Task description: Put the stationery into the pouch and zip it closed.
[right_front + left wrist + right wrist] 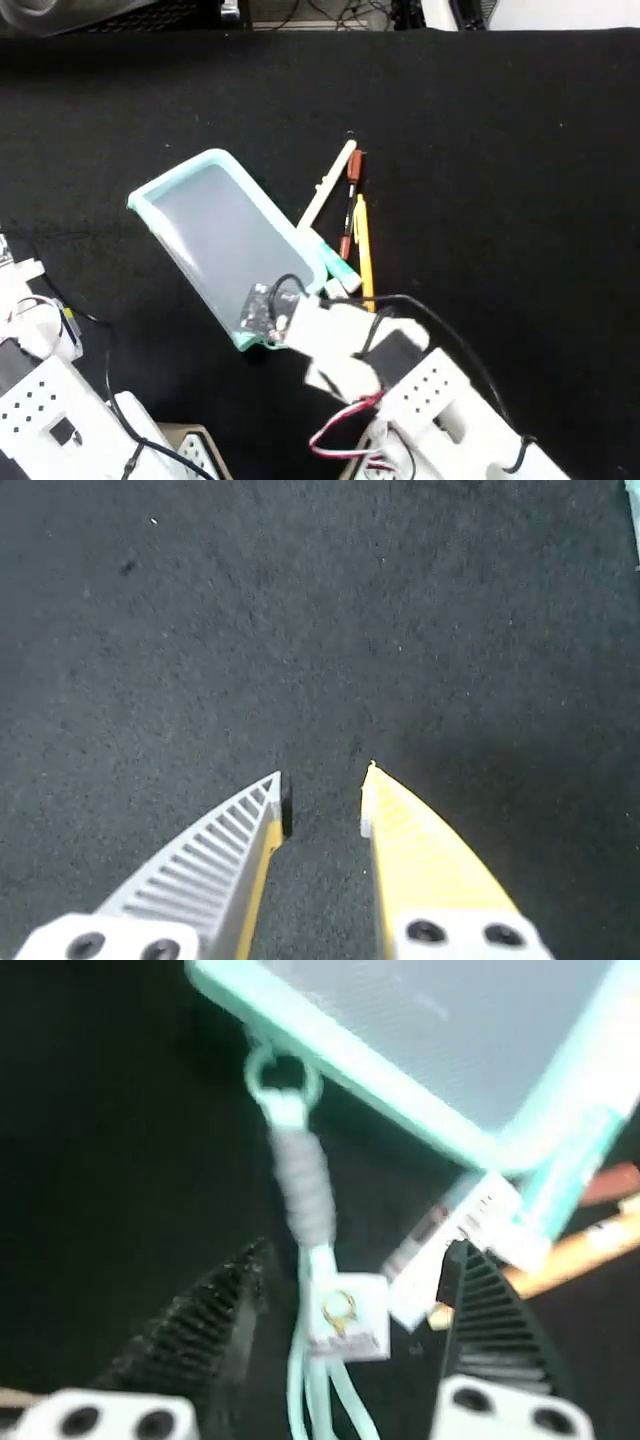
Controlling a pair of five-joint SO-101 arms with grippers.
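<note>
Both grippers released, pouch left of centre, pens outside it.

From my desk, the left arm (40, 390) sits at 8 o'clock of the high view, and the left gripper (322, 780) hangs over bare black cloth (300, 600), jaws apart and holding nothing. The pouch (225, 240), mint-edged with a grey face, lies flat with its long side running 11 to 5 o'clock. The right gripper (355, 1260) is at the pouch's 5 o'clock corner, jaws spread either side of the zip cord (300, 1190) and its small white charm (345, 1325), pinching neither as far as I can see. Just beside the pouch's 3 o'clock edge lie a white pen (325, 190), a red pen (350, 200) and a yellow pencil (364, 250), close together, pointing between 12 and 1 o'clock.
</note>
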